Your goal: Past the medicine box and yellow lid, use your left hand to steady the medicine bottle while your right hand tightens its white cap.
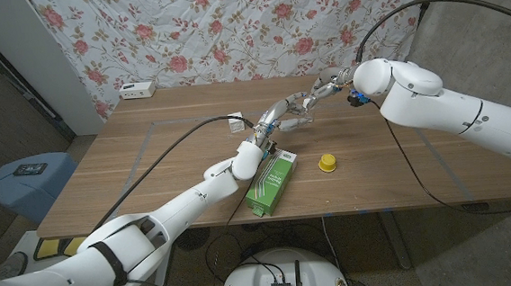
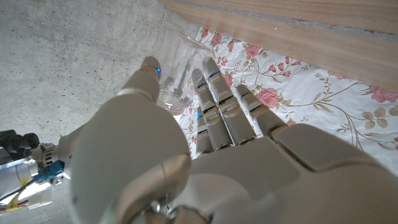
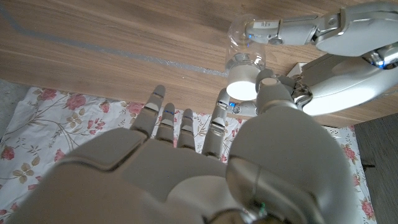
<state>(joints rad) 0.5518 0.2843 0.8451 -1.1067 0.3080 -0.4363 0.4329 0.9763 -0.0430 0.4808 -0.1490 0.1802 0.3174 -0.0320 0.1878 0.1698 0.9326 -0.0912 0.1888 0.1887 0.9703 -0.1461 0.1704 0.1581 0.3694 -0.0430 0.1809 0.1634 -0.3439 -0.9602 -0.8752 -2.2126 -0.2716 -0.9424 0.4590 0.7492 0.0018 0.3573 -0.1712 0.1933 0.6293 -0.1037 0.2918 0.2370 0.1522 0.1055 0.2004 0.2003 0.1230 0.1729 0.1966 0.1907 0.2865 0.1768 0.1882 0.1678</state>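
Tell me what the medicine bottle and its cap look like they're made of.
Medicine bottle: clear glossy material, probably plastic, possibly glass; the table's wood grain shows through it. White cap: opaque, smooth and white, likely plastic.

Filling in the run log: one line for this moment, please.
left robot hand: holds bottle | right robot hand: open, thumb at white cap | box, yellow lid: on table

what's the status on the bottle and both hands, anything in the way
Left hand grips medicine bottle. Right hand at white cap, grip unclear. Medicine box, yellow lid nearer, not blocking.
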